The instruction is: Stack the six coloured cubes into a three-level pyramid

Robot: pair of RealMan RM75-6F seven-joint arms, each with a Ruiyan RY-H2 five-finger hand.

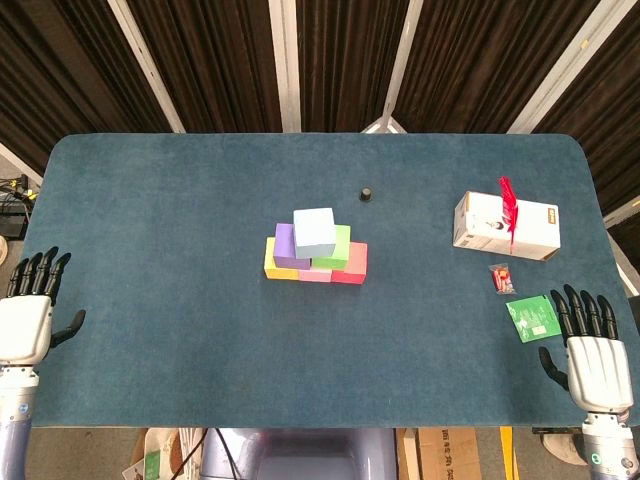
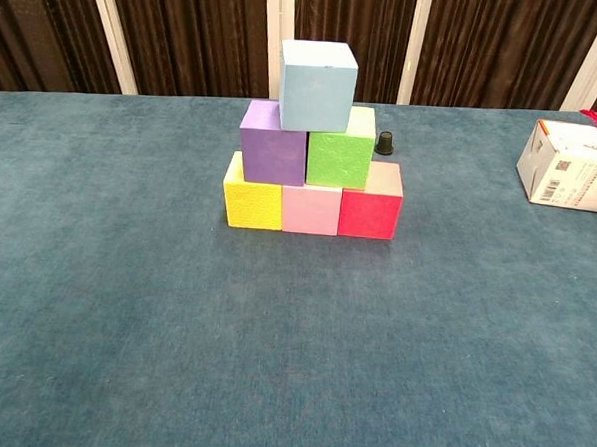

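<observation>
Six cubes stand stacked mid-table as a pyramid. The bottom row holds the yellow cube (image 2: 252, 203), pink cube (image 2: 310, 209) and red cube (image 2: 370, 211). On them sit the purple cube (image 2: 273, 142) and green cube (image 2: 339, 158), and the light blue cube (image 2: 318, 84) tops them (image 1: 314, 231). My left hand (image 1: 27, 320) is held above the near left table edge, fingers apart and holding nothing. My right hand (image 1: 591, 354) is held the same way at the near right edge. Neither hand appears in the chest view.
A white carton (image 1: 506, 226) with a red feather-like item on it stands at the right. Near it lie a small red packet (image 1: 500, 278) and a green packet (image 1: 530, 317), close to my right hand. A small black cap (image 1: 367, 193) sits behind the pyramid.
</observation>
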